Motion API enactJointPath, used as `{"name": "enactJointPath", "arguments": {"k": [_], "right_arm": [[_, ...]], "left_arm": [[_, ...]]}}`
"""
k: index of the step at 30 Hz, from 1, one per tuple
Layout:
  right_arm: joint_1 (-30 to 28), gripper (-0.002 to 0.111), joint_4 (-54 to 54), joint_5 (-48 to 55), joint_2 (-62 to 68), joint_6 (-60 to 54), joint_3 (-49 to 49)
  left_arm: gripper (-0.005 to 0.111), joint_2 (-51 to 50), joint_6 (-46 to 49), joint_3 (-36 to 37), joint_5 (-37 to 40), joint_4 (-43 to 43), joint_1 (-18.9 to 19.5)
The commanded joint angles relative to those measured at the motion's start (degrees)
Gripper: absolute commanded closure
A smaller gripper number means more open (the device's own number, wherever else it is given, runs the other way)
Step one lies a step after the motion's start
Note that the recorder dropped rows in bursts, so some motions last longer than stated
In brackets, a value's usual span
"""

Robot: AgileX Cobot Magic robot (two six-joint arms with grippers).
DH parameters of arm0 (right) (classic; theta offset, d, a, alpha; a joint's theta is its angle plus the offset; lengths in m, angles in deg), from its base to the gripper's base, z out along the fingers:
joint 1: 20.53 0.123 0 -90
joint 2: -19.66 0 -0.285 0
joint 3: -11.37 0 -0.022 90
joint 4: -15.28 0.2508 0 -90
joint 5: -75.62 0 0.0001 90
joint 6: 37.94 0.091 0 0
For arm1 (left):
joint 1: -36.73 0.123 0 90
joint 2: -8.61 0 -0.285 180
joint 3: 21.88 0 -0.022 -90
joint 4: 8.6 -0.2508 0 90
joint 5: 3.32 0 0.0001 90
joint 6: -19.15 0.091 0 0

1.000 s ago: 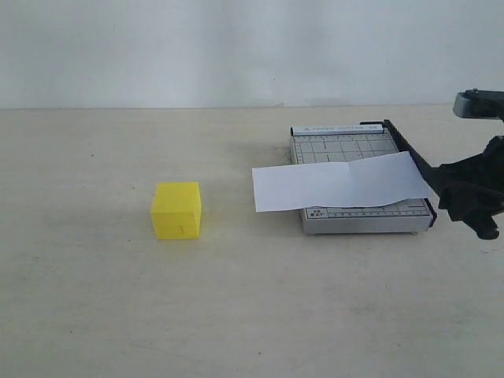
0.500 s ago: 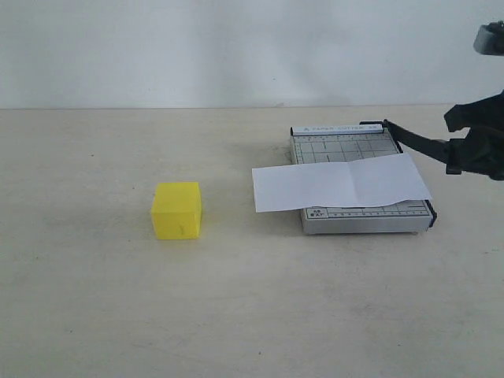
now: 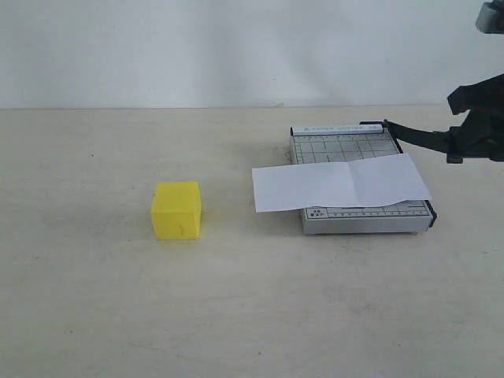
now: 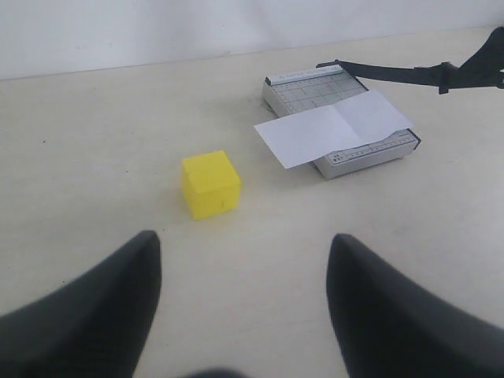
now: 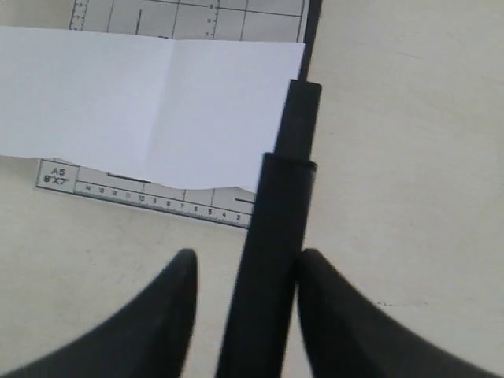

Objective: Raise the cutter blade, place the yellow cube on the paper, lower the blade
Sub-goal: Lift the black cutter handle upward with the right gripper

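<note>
Look first at the cutter blade (image 3: 417, 138): up at a slant off the grey cutter board (image 3: 346, 146), joined only at the far corner. See the right hand (image 5: 248, 264) around the thick handle end, one finger touching the handle and a gap beside the other; cannot tell whether gripping tight or just resting there. Find the paper (image 3: 339, 183) lying flat across the board, sticking out over the side nearest the yellow cube (image 3: 177, 209). Spot the cube sitting on the table (image 3: 94, 299), well apart from the paper, not yet picked up. Notice the left hand (image 4: 244, 268) partly open, holding nothing, pointing toward the cube. Watch out for a slip: with a loose hold, could let the blade drop back down before getting the cube onto the paper, maybe onto the left hand reaching in. Mind the paper too: loose on the board, so easy to push or crumple with a bump from the cube. Beware of grabbing the cube crooked and dropping it short.
</note>
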Motion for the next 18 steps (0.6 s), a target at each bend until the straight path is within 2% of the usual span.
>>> {"name": "enactJointPath", "arguments": {"k": [1, 11, 14, 16, 18], "right_arm": [[0.2, 0.037, 3.1, 2.9, -1.9, -2.8, -1.2], [0.2, 0.041, 5.8, 4.6, -3.5, -4.5, -1.2], [0.2, 0.041, 5.9, 2.9, -6.6, -5.8, -1.2], [0.2, 0.05, 7.5, 2.3, -9.3, -7.7, -1.2], [0.2, 0.069, 10.0, 2.3, -12.5, -9.3, -1.2]], "left_arm": [[0.048, -0.2, 0.2, 0.0, -0.2, 0.2, -0.5], [0.048, -0.2, 1.5, 0.2, -0.4, 2.3, -0.5], [0.048, -0.2, 2.4, 2.4, -2.1, 2.9, -0.5], [0.048, -0.2, 2.6, 4.9, -3.0, 4.3, -0.5], [0.048, -0.2, 4.2, 8.1, -3.5, 7.9, -0.5]]}}
